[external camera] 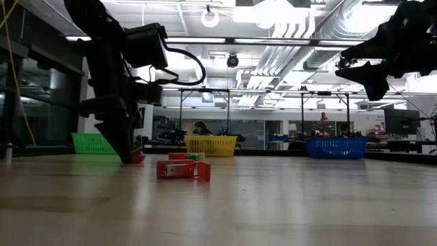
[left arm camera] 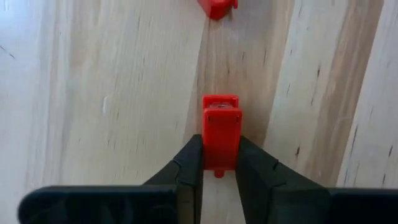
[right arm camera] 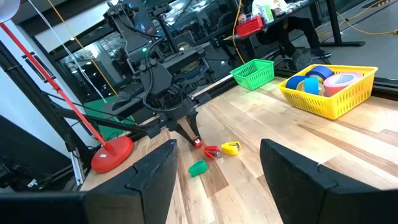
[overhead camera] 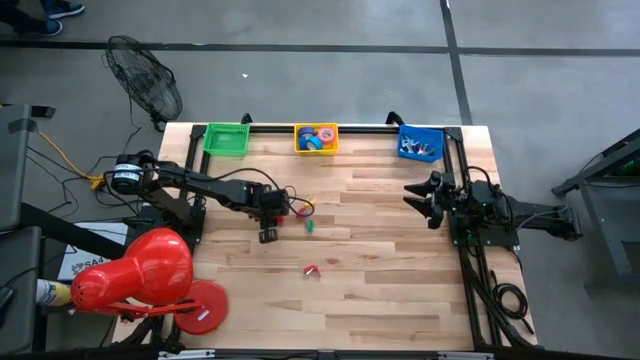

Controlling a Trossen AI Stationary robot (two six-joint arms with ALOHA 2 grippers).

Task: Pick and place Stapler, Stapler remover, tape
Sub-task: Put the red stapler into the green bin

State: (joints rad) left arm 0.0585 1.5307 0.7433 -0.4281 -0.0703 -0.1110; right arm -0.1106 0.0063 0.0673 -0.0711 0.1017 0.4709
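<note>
Two arms are working over the wooden table. At nine o'clock, the left gripper is pressing down to the boards, its fingers pinching a small red stapler remover between them. At twelve o'clock, the yellow basket is holding the tape rolls. At three o'clock, the right gripper is hovering high with its fingers spread apart, gripping nothing.
</note>
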